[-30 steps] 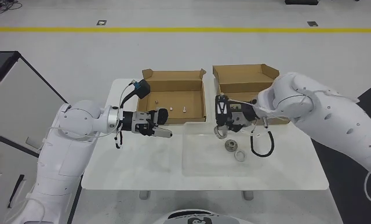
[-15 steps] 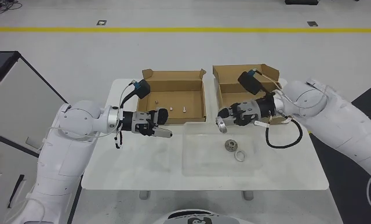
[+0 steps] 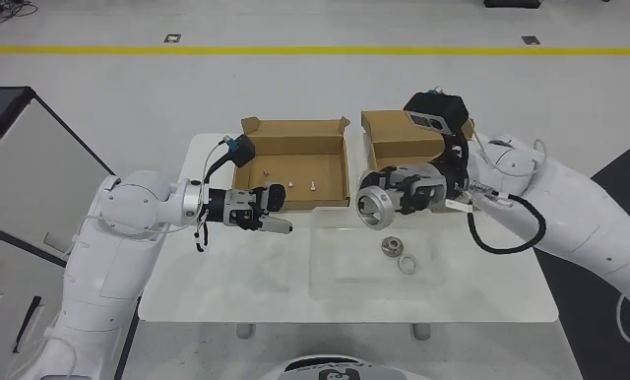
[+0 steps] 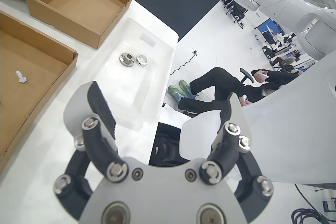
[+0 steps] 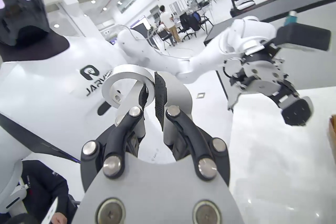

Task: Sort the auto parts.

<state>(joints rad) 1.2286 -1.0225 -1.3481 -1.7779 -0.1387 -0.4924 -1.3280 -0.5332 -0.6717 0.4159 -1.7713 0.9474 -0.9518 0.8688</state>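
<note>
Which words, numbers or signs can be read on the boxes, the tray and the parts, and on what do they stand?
None is readable.
Box with small parts: plain cardboard, no print.
Other box: plain, no print.
Clear tray: one pale label, too blurred to read.
Ring in the right tool: no marking visible.

tray [image 3: 340,267] open from above, cardboard box walls [image 3: 295,144] rising behind

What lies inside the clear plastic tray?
A flanged silver metal hub and a silver metal ring, side by side. The left gripper's fingers hang in the air left of the tray.
</note>
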